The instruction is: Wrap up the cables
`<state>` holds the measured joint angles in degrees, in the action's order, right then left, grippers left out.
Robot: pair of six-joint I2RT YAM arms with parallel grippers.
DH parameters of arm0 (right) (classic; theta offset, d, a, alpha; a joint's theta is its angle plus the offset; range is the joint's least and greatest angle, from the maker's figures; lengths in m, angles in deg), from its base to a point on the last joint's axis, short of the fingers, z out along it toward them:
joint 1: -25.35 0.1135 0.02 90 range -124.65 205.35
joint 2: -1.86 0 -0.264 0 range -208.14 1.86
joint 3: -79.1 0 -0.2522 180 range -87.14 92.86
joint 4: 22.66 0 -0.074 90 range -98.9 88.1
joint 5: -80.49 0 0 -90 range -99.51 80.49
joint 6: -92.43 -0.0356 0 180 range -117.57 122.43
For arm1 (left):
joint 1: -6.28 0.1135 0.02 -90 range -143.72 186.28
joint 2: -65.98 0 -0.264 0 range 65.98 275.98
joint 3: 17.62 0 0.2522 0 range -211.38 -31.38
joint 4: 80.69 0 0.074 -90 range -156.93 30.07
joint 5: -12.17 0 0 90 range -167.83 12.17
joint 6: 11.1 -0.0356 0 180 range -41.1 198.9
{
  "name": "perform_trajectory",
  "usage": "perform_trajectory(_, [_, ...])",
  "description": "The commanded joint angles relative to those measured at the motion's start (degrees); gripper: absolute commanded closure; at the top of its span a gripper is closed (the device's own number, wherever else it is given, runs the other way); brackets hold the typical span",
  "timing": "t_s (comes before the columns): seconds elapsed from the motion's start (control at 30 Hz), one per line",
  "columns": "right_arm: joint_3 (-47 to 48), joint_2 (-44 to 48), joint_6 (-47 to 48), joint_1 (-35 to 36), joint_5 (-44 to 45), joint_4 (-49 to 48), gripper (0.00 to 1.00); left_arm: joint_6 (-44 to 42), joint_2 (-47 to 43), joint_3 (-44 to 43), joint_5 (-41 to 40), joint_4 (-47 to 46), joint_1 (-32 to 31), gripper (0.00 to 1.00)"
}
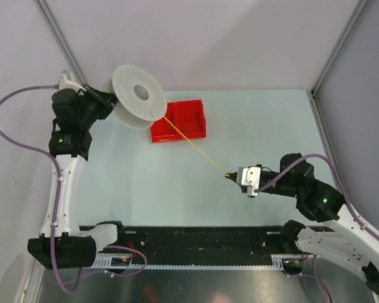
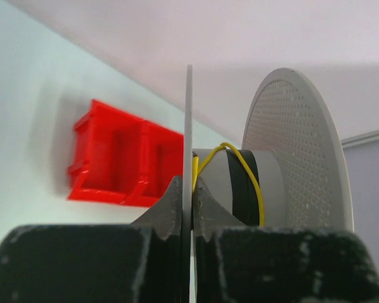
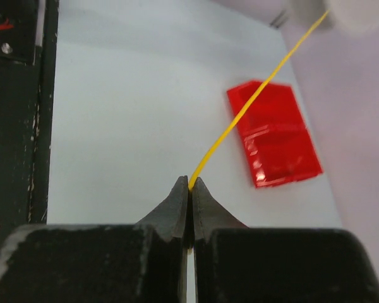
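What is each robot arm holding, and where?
The left jaws pinch the white spool by the edge of one disc; the right jaws pinch the yellow cable at its loose end.

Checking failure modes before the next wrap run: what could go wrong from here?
1. The right pincer holds the yellow wire only at its very tips, and the wire runs taut, so it could slip out.
2. The left pincer clamps the spool by one thin flange only. The wire's pull may twist it loose.
3. In the top view the wire crosses the red bin. Dropping lower could snag it on the rim.
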<state>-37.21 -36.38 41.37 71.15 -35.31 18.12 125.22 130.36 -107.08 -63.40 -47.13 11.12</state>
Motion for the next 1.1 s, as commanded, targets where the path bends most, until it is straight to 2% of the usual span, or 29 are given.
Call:
perform_trajectory(0.0, [7.5,-1.8,3.7,8.4,10.8,-0.3,1.00,-8.2,2.4,-1.1,-16.9,2.1,-2.2,1.00])
perform_trajectory(0.2, [15.9,-5.8,10.1,11.9,12.5,-5.4,1.00,-18.2,5.8,-0.3,-26.9,4.3,-10.2,1.00])
perform_trajectory(0.47, [23.9,-12.1,23.2,25.6,19.1,-14.1,1.00,-24.6,7.9,3.0,-36.6,5.0,-23.2,1.00])
perform_trajectory(0.6, [25.0,-15.1,29.4,31.7,22.5,-23.0,1.00,-26.9,8.8,4.3,-38.7,4.9,-27.3,1.00])
perform_trajectory(0.7, [25.3,-17.9,32.7,32.9,24.5,-31.4,1.00,-29.4,8.6,5.8,-39.2,4.5,-30.7,1.00])
perform_trajectory(0.77, [25.4,-19.9,33.6,30.9,25.1,-36.5,1.00,-32.1,7.6,7.6,-38.5,3.4,-32.8,1.00])
perform_trajectory(0.87, [26.6,-22.7,31.6,24.1,22.9,-41.8,1.00,-35.5,5.4,10.6,-36.4,1.9,-35.6,1.00])
perform_trajectory(1.07, [33.6,-28.8,20.4,8.7,18.8,-45.0,1.00,-41.6,-0.4,16.6,-29.7,-0.2,-40.6,1.00])
